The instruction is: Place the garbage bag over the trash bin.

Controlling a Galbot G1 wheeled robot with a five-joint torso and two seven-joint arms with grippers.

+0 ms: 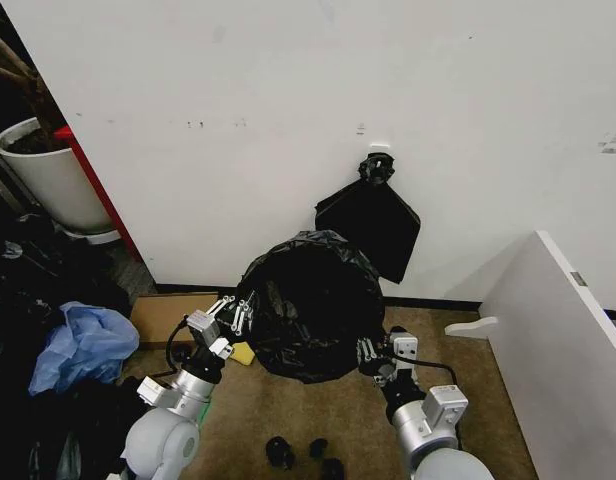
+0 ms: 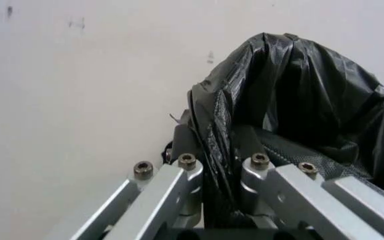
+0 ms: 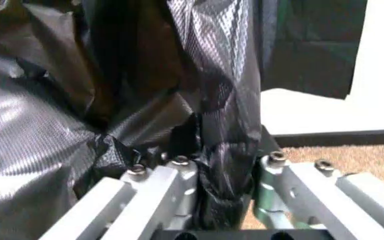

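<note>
Two grippers, left gripper (image 1: 238,312) and right gripper (image 1: 369,353), pinching garbage bag (image 1: 310,305) rim (opposite sides)

The garbage bag (image 1: 310,305) is a glossy, wrinkled black plastic sack, spread into a wide rounded mouth that gapes toward the head camera, held up by both grippers above the brown floor just in front of the white wall. Its thin film is bunched into folds at both side edges (image 2: 220,131) (image 3: 212,130). The trash bin cannot be made out beneath the black plastic.
</note>
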